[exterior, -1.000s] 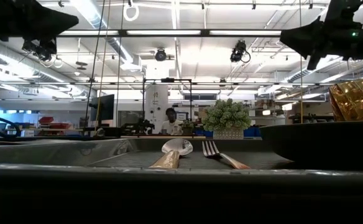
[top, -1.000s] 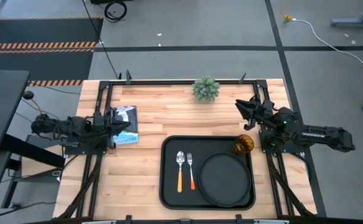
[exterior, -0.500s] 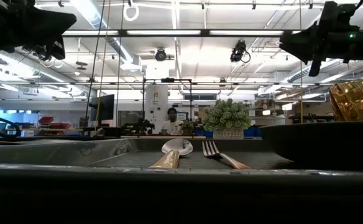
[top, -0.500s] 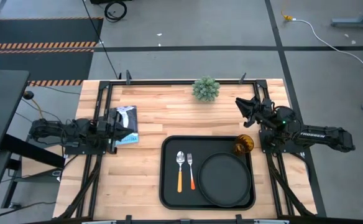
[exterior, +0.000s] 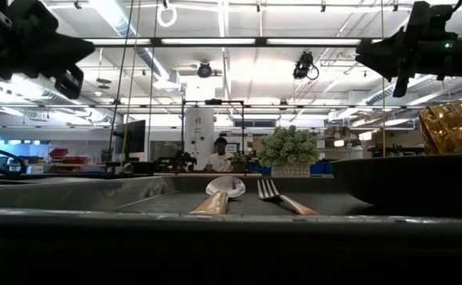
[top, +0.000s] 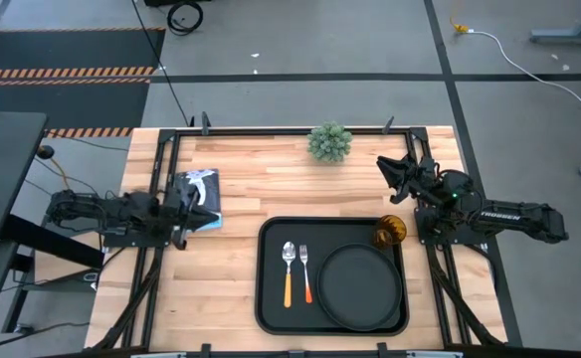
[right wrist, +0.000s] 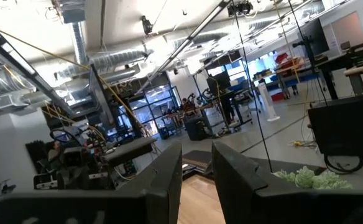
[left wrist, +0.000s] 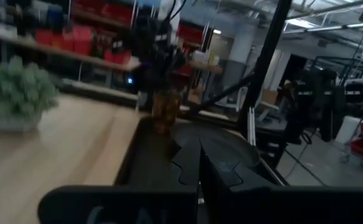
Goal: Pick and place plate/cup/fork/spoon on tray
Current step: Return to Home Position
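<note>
My overhead view shows the tray [top: 332,275] on the near half of the wooden surface [top: 261,189]. On it lie the spoon [top: 289,271] and, just beside it, the fork [top: 305,270], both with handles toward the near edge. The plate [top: 358,288] fills the tray's right part, and the cup [top: 390,231] stands in the far right corner, close to the plate's rim. My left hand [top: 203,204] is moving down at the surface's left edge with fingers pressed together, over a blue-and-white packet [top: 200,186]. My right hand [top: 388,171] hovers at the right edge, beyond the cup, its fingers slightly spread and holding nothing. A small potted plant [top: 329,141] sits at the far edge.
</note>
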Tool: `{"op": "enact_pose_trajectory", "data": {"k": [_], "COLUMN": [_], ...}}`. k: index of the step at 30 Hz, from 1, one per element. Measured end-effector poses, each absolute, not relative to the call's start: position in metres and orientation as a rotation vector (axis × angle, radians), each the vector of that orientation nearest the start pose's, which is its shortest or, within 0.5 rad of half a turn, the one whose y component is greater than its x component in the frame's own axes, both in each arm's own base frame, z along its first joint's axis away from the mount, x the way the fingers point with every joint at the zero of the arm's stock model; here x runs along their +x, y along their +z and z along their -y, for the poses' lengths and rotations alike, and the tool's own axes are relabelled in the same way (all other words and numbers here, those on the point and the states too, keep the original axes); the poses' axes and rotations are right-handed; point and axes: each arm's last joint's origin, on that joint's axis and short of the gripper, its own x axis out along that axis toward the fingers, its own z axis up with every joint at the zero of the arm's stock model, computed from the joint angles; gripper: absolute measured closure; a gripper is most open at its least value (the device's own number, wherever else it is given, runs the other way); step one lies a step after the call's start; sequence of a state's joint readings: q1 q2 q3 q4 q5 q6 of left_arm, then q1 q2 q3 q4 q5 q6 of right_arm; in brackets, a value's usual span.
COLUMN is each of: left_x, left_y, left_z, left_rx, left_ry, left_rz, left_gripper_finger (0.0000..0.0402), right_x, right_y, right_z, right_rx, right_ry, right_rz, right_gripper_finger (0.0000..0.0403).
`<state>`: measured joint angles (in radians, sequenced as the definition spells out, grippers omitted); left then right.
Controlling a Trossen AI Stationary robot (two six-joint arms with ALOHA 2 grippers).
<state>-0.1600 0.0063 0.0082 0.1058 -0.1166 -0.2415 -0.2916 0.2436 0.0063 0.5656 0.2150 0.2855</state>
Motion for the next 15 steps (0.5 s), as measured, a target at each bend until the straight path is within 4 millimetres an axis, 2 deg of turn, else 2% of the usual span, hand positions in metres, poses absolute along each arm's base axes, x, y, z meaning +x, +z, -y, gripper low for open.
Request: {"op": "enact_pose_trajectory", "data": {"k": [15], "left_x": [0.0964], "left_y": [0.173], "left_z": [0.0122], "left_rx": [-0.288], "left_ry": [-0.053], "left_rz": [0.07], "left_gripper_finger": [0.0393], "right_x": [0.1006], "right_y": [0.199], "right_z": [0.0367], "right_rx": [0.264], "right_ry": [-0.451], "right_rz": [0.402], "right_gripper_finger": [0.0309]}}
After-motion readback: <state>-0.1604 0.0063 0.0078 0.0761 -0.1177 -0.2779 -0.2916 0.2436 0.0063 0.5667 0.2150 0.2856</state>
